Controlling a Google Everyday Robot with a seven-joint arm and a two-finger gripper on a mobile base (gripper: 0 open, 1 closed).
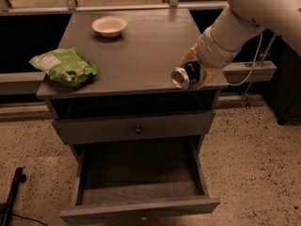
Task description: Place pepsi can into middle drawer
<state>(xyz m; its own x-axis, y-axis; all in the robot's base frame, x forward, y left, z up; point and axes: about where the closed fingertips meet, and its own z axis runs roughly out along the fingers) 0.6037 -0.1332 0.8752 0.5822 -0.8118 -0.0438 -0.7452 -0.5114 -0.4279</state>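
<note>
1. Currently the pincer (192,72) is clamped on the pepsi can (186,75). It holds the can on its side, one silver end toward the camera, above and to the right of the middle drawer (141,205).
2. The middle drawer is pulled well out, with its plain grey floor open to view from above.
3. Directly above the middle drawer's back part sit the shut knob drawer (137,129) and the front edge of the bench (141,55). The can hangs at the right end of that edge.
4. The step in hand looks like the carry. The can should first come forward, out past the edge above the middle drawer, so that neither can nor wrist clips it on the way down.
5. Next it should shift leftward over the middle drawer's centre, then descend between the side walls.
6. A can on its side will likely roll, so release it low, close to the middle drawer's floor.
7. The green snack bag (65,66) and the bowl (109,26) lie well above and left of the middle drawer, off this path.
</note>
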